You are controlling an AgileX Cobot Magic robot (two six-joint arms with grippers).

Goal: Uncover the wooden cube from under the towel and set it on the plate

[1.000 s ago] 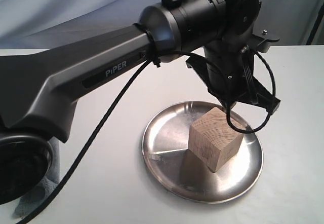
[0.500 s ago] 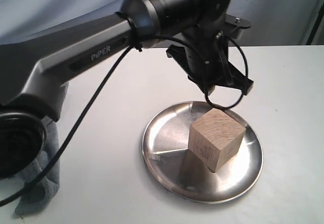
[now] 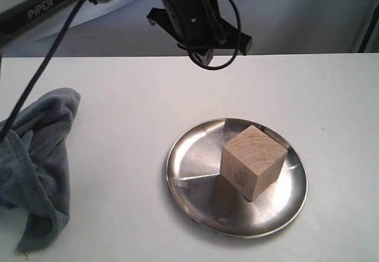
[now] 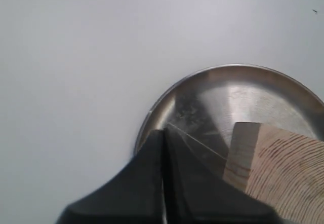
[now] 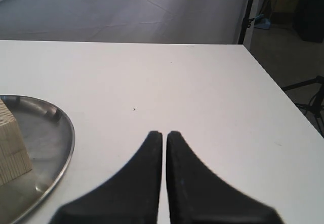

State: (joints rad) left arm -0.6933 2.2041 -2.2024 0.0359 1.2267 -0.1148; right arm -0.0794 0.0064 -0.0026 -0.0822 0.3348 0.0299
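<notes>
A white desk [image 3: 118,90] carries everything. The black left arm [image 3: 189,13] hangs above its far side. A fluffy grey-blue towel [image 3: 35,149] lies crumpled at the desk's left edge, well apart from the round, shiny steel plate [image 3: 192,152] right of centre. The pale wooden cube [image 3: 251,161] with grain lines stands uncovered on the plate. The left jaws are pressed together, holding nothing, above the plate's rim beside the cube. The right jaws are likewise closed and empty, over bare desk near the plate.
</notes>
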